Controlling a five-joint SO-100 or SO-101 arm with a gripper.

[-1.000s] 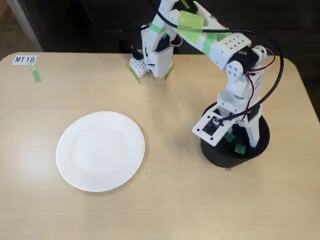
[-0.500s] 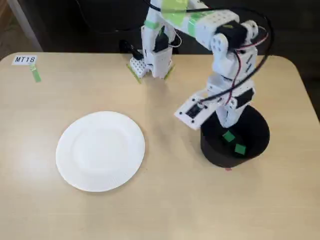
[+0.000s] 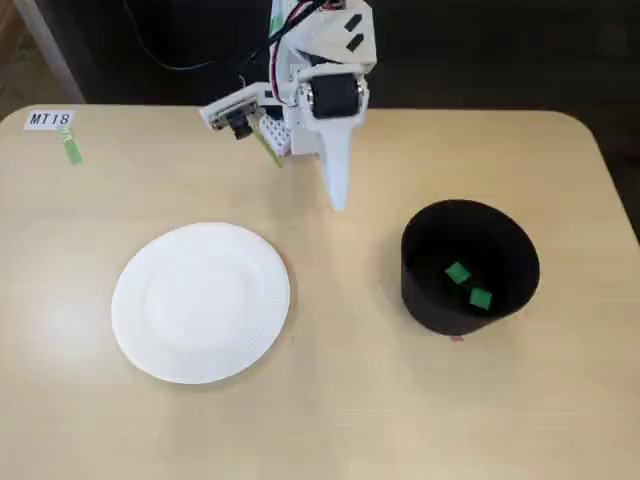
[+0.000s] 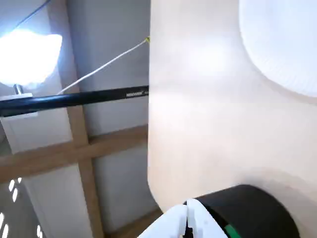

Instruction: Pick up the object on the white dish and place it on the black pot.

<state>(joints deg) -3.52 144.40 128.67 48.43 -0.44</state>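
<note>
The white dish (image 3: 200, 302) lies flat at the table's left in the fixed view, with nothing on it. At the right stands the black pot (image 3: 500, 250), and two tiny green cubes (image 3: 457, 272) (image 3: 480, 298) rest on its floor; which one is the object I cannot tell. My gripper (image 3: 338, 195) hangs point-down near the arm base, well left of the pot and clear of both. Its fingers are shut and empty. The wrist view shows the closed fingertips (image 4: 187, 224) at the bottom edge, the pot (image 4: 257, 208) beside them and part of the dish (image 4: 285, 44) at the upper right.
The arm base (image 3: 305, 125) stands at the table's back edge. A label reading MT18 (image 3: 50, 119) and a strip of green tape (image 3: 72, 150) sit at the back left corner. The table edge (image 4: 149, 124) runs down the wrist view.
The arm has lifted out of the pot and swung back and left to fold near its base. Both green cubes stay in the pot, and the dish remains bare.
</note>
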